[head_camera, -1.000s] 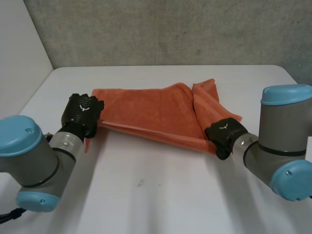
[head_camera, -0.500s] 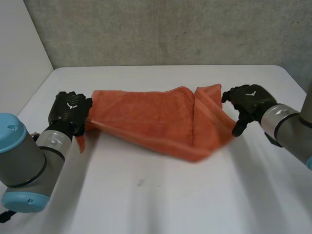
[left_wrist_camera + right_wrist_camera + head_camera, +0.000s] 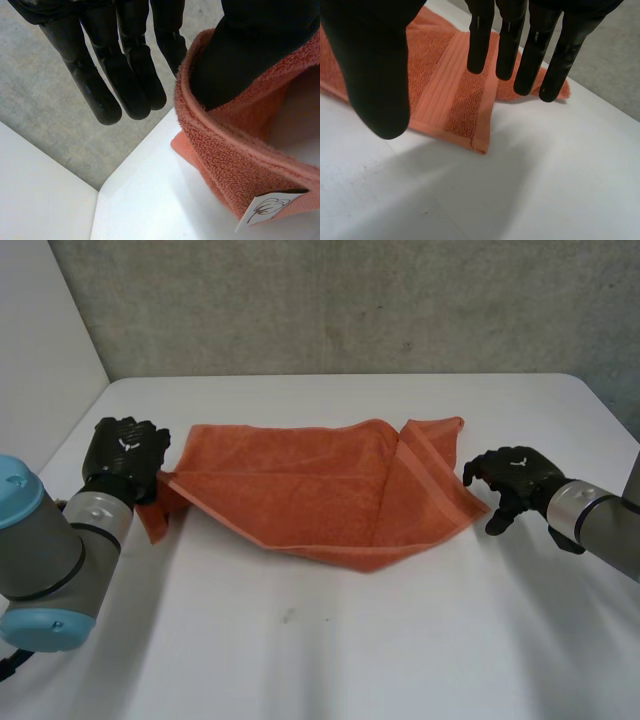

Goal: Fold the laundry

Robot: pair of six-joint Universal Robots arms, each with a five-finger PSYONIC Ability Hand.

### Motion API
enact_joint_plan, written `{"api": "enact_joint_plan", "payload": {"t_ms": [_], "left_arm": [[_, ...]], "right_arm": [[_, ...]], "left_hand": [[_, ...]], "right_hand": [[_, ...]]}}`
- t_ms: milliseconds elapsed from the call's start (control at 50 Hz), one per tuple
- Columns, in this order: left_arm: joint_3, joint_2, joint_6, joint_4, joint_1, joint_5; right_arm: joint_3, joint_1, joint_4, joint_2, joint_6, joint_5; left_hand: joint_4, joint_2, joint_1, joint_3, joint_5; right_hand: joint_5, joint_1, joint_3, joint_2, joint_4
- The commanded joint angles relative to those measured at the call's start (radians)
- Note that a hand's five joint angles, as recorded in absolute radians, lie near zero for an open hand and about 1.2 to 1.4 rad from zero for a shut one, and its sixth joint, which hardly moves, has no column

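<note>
An orange towel (image 3: 300, 485) lies partly folded on the white desk (image 3: 330, 640). The left robot hand (image 3: 125, 455) keeps its fingers (image 3: 130, 75) straight, with the towel's left end draped over its thumb (label (image 3: 270, 207) showing). The right robot hand (image 3: 515, 478), fingers apart and holding nothing, is just beside the towel's right corner.

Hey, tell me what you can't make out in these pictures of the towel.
Head view: the orange towel's end, hidden under the left hand.
Head view: the towel's lower layers, covered by its top layer.
Left wrist view: the left thumb's tip, wrapped in towel.
</note>
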Motion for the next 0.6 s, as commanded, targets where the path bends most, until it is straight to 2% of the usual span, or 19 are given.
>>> {"api": "enact_joint_plan", "payload": {"t_ms": [20,180,600], "left_arm": [[0.002,-0.01,-0.001,0.0,0.01,0.0],[-0.001,-0.013,-0.001,0.001,0.01,0.0],[-0.006,-0.019,-0.001,0.0,0.008,0.002]], "right_arm": [[-0.06,0.003,-0.019,0.09,-0.106,-0.043],[-0.126,0.003,-0.016,0.146,-0.122,-0.037],[-0.256,0.035,-0.016,0.251,-0.12,-0.03]], "left_hand": [[0.2,0.196,0.282,0.202,0.223],[0.2,0.196,0.282,0.202,0.223],[0.2,0.196,0.282,0.202,0.223]], "right_hand": [[0.225,0.282,0.207,0.21,0.204],[0.31,0.367,0.292,0.295,0.289],[0.354,0.411,0.336,0.34,0.333]]}}
